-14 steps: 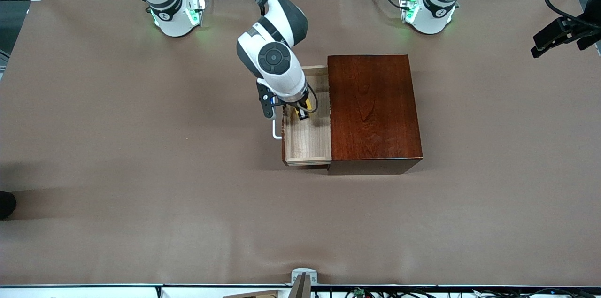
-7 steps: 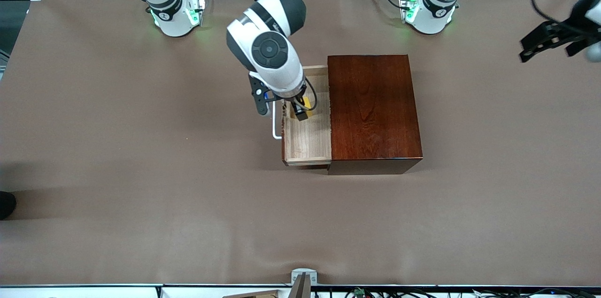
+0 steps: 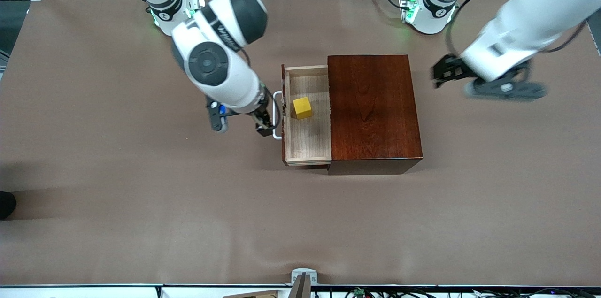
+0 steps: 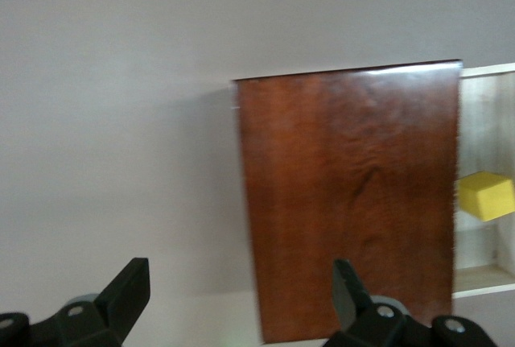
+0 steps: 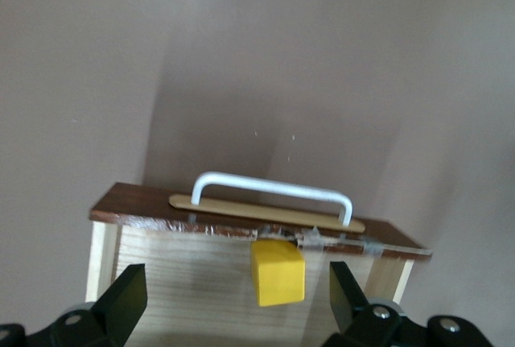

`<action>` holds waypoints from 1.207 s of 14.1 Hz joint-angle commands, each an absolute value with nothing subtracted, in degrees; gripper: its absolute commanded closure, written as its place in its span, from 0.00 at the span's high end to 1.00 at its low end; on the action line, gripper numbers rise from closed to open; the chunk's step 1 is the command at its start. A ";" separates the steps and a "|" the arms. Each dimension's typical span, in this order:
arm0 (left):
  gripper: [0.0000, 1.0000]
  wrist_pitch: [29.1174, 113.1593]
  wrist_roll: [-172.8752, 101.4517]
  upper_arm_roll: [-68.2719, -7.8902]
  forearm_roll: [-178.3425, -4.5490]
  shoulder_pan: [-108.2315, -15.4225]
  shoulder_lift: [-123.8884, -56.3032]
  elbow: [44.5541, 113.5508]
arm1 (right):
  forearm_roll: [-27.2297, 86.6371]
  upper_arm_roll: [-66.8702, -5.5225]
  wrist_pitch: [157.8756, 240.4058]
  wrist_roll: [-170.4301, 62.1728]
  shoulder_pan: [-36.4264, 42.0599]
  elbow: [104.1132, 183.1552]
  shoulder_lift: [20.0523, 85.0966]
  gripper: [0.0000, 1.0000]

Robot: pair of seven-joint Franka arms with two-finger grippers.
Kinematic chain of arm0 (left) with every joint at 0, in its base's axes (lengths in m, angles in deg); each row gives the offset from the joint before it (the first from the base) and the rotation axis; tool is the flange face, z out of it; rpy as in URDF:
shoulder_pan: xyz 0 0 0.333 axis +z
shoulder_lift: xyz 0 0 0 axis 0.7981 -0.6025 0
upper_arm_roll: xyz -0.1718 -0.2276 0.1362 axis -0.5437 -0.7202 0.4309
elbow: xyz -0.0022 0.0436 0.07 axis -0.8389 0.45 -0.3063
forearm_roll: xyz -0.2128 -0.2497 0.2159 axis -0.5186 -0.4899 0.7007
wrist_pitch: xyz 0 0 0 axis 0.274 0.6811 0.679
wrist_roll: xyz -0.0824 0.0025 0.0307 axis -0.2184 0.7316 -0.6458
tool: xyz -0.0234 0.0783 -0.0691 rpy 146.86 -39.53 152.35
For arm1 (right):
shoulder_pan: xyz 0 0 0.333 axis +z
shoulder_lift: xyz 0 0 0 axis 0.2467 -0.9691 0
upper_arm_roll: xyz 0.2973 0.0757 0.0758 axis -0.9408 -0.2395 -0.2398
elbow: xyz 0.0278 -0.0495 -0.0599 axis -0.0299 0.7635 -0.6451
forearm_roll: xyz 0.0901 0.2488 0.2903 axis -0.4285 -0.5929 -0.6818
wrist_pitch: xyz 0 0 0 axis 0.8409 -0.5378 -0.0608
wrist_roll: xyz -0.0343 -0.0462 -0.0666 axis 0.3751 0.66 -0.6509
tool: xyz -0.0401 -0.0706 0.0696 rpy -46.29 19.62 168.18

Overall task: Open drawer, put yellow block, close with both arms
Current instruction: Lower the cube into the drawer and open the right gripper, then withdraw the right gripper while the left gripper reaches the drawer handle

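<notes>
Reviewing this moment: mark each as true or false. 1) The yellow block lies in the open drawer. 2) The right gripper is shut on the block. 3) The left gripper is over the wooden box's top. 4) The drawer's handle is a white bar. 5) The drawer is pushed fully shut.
1) True: the yellow block lies in the drawer.
2) False: the right gripper is open, empty, beside the handle.
3) False: the left gripper, open, is over bare table beside the wooden box.
4) True: the handle is white.
5) False: it stands pulled out.
</notes>
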State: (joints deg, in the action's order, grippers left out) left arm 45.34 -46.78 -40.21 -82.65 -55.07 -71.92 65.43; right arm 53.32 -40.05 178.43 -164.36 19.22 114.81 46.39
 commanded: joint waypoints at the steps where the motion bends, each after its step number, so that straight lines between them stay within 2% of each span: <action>1: 1.00 47.39 -57.16 -41.99 -83.07 -59.60 -78.35 60.65 | 53.54 -40.85 174.41 -158.14 15.27 114.40 48.44 1.00; 6: 1.00 56.95 -79.82 -41.99 -83.24 -69.63 -84.58 59.85 | 53.54 -40.77 170.80 -144.43 9.02 112.38 50.98 1.00; 10: 1.00 67.06 -99.18 -40.07 -79.66 -79.56 -94.86 53.28 | 53.54 -40.85 166.68 -134.43 4.19 112.29 53.45 1.00; 12: 1.00 75.83 -105.26 -38.58 -78.85 -83.87 -99.26 51.15 | 53.54 -40.77 164.22 -129.93 1.99 112.29 55.29 1.00; 14: 1.00 85.25 -111.32 -32.45 -78.85 -90.97 -101.64 50.97 | 53.54 -40.77 161.76 -122.92 -0.29 112.29 56.87 1.00; 17: 1.00 91.60 -120.28 -21.72 -79.11 -102.14 -105.42 49.31 | 54.24 -40.85 157.37 -114.55 -4.16 112.46 59.33 1.00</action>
